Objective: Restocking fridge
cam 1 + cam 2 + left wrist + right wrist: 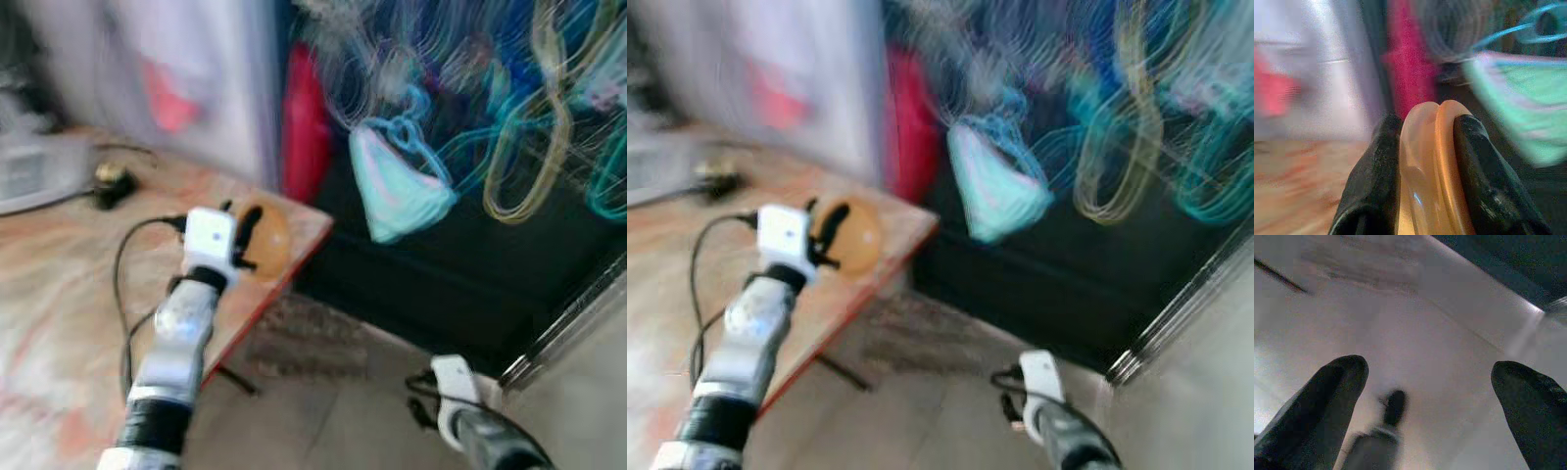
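Orange lidded container (1432, 166) (blurred) is pinched in the left gripper (245, 238); carry it level, right gripper (1435, 396) spread, idle.

Motion blur smears the coloured shapes beyond the table (59, 294) into streaks, too vague to name. The left hand (1425, 161) hides both sides of the orange rounded object (1427, 166), cut off by the frame's edge.

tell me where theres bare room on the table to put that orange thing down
Bare wood lies on the table to the robot's left of the left gripper, which is shut on the orange object near the table's corner. The far edge is more crowded: a pale blurred item and a small dark object.
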Tool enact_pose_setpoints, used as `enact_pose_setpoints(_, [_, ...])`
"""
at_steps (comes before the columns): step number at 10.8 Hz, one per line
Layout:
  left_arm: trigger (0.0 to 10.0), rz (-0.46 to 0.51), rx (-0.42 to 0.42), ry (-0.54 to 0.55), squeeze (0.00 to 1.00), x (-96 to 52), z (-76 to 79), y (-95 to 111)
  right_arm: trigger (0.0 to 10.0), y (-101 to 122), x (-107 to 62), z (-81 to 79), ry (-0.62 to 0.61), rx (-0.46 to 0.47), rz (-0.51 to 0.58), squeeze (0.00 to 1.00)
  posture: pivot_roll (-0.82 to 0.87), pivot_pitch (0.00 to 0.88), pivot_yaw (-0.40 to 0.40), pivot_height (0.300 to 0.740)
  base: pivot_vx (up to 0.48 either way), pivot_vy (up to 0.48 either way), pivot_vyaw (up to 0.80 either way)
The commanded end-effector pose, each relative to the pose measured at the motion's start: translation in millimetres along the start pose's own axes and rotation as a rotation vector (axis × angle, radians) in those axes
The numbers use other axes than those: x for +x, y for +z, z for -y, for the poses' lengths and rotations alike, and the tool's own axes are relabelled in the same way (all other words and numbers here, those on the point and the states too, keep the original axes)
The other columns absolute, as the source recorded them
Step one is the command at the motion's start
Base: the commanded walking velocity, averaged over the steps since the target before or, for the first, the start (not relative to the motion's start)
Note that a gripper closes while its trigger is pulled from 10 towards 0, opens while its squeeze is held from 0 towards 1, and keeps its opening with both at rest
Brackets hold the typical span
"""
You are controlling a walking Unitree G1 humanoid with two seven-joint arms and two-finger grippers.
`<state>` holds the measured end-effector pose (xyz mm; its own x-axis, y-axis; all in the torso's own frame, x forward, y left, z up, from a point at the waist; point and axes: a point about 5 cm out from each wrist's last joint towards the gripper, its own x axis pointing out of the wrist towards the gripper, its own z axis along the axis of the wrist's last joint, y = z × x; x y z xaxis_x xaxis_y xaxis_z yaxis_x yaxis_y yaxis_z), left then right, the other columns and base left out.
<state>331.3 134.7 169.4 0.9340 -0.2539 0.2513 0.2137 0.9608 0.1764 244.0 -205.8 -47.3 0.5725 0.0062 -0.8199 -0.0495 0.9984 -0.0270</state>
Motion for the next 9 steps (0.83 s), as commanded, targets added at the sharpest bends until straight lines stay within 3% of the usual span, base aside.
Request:
enact_pose_setpoints(1, [10.0,-0.001,0.010,0.012,0.00,-3.2,-8.8,0.3,10.0,5.2,0.7,-4.1,0.009,0.002,0.011,0.00,0.06,0.000,0.036,0.740,0.000,0.000,-0.79])
enact_pose_setpoints(8, [10.0,-0.045,-0.001,-0.020,0.00,-7.4,-9.4,-7.5,10.0,2.8,1.1,-6.7,0.011,0.015,0.006,0.00,0.05,0.000,0.056,0.740,0.000,0.000,-0.79])
enact_pose_setpoints(9, [10.0,-0.157,-0.075,0.072,0.00,-12.7,-23.3,-32.3,10.0,1.4,1.2,-7.4,0.016,0.016,0.002,0.00,0.04,0.000,0.059,0.740,0.000,0.000,-0.79])
